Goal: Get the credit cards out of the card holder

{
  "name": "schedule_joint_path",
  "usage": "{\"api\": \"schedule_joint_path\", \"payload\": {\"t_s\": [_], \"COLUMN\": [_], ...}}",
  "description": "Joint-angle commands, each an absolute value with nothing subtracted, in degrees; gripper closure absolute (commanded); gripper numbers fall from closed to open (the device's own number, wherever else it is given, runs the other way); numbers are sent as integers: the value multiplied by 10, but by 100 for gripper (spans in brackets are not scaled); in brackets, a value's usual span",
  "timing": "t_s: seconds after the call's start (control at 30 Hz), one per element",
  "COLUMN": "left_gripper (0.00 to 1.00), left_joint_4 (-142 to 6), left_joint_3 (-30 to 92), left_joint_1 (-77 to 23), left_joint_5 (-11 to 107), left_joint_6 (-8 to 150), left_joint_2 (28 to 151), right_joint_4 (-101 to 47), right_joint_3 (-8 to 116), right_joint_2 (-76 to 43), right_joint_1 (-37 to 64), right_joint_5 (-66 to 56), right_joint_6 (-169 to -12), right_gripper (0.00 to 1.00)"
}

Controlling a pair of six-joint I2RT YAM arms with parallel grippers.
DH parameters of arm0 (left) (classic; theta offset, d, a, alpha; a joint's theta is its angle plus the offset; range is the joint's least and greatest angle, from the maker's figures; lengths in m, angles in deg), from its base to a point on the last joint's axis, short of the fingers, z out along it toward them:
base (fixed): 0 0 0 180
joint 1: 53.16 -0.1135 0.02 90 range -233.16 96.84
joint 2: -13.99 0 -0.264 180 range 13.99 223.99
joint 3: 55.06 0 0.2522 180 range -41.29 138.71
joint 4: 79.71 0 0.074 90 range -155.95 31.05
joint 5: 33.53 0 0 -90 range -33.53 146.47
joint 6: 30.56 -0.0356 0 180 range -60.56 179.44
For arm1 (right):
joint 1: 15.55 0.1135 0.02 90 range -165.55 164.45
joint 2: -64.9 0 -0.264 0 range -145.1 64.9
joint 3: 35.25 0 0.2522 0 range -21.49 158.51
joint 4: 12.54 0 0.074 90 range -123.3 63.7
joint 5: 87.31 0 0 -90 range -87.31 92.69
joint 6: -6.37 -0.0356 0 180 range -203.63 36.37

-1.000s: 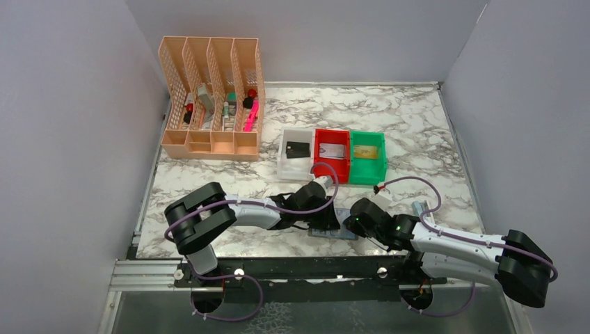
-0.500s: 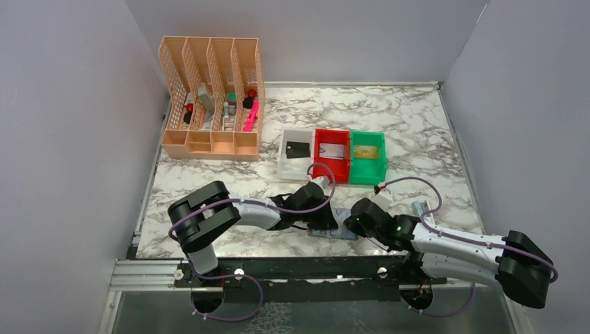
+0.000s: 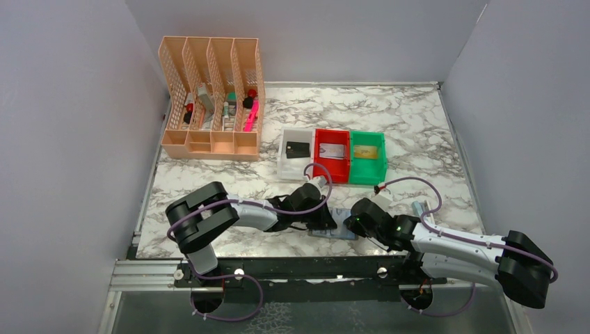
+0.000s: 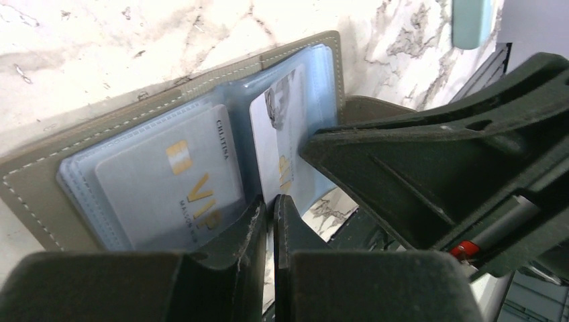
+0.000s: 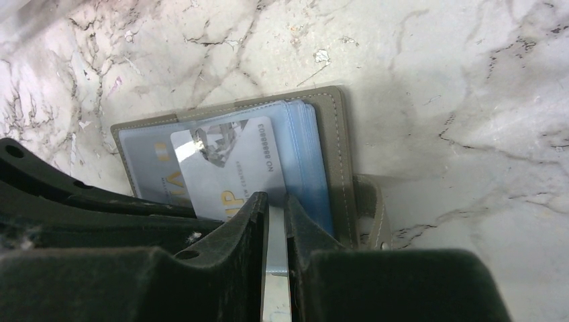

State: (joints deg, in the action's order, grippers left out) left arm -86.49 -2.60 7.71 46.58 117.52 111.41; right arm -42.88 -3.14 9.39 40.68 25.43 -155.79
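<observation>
The card holder (image 3: pixel 341 234) lies open near the table's front edge, between both grippers. In the left wrist view its grey rim (image 4: pixel 134 121) frames light-blue pockets. One silvery-white credit card (image 4: pixel 168 181) sits in the left pocket. A second white credit card (image 4: pixel 275 134) sticks out of the right pocket, and my left gripper (image 4: pixel 270 204) is shut on its edge. My right gripper (image 5: pixel 274 201) presses, empty, on the card holder (image 5: pixel 335 134), beside the protruding card (image 5: pixel 228 168). From above, the left gripper (image 3: pixel 325 221) and right gripper (image 3: pixel 351 223) nearly touch.
Behind the holder stand a white bin (image 3: pixel 283 167) with a black card, a red bin (image 3: pixel 317 153) with a silvery card and a green bin (image 3: pixel 367 174) with a gold card. A peach desk organiser (image 3: pixel 211 104) stands at the back left. A small pale-blue object (image 3: pixel 417 207) lies by the right arm.
The left gripper's jaws have closed over the card holder while its wrist shifted slightly. The right arm and the holder have stayed put.
</observation>
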Motion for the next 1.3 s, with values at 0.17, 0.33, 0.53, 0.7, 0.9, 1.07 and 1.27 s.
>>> {"api": "schedule_joint_path", "payload": {"t_s": [0.17, 0.33, 0.53, 0.7, 0.9, 1.07, 1.27], "left_gripper": [93, 94, 100, 100, 100, 100, 100], "left_joint_4": [-842, -772, -729, -695, -644, -616, -584], "left_joint_3": [-40, -16, -5, 4, 12, 15, 25], "left_joint_1": [66, 65, 65, 65, 65, 64, 63], "left_joint_5": [474, 498, 526, 543, 572, 599, 621], "left_joint_6": [1154, 1125, 1103, 1081, 1058, 1043, 1035], "left_joint_2": [1075, 1069, 1049, 1026, 989, 953, 937], "right_joint_4": [-473, -473, -479, -482, -493, -451, -372], "right_joint_3": [-53, -49, -41, -32, -6, 10, 27], "right_joint_2": [79, 79, 83, 111, 157, 170, 133], "right_joint_1": [404, 404, 404, 404, 404, 404, 404], "right_joint_5": [256, 258, 257, 253, 249, 206, 154], "right_joint_6": [-1554, -1553, -1549, -1535, -1501, -1451, -1404], "right_gripper": [80, 80, 80, 77, 74, 73, 73]}}
